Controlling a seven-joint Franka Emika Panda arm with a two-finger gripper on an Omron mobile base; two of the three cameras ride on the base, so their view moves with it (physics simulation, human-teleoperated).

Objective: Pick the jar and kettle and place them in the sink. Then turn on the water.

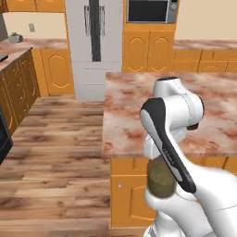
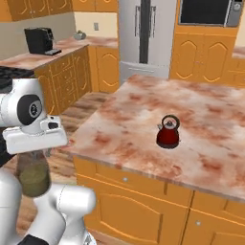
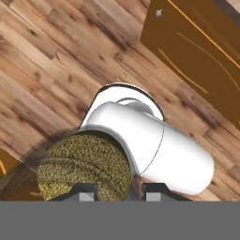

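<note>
Jar (image 2: pixel 32 177) hangs clamped in your claw (image 3: pixel 113 191), long axis upright, open end toward the hand, over wood floor (image 3: pixel 42 70). Kettle (image 2: pixel 168 132) stands upright on the island counter (image 2: pixel 143 119), well off from the claw.

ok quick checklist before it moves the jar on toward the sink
1. Jar in the gripper: ok, it hangs under the hand, off the counter.
2. Jar upright, contents settled in its lower part: ok.
3. Firm hold by the fingers: cannot tell, contact is mostly hidden.
4. Sink located: cannot tell.
5. Kettle waiting upright on the island counter: ok.
6. Jar clear of the cabinet front: cannot tell, it looks close.
</note>
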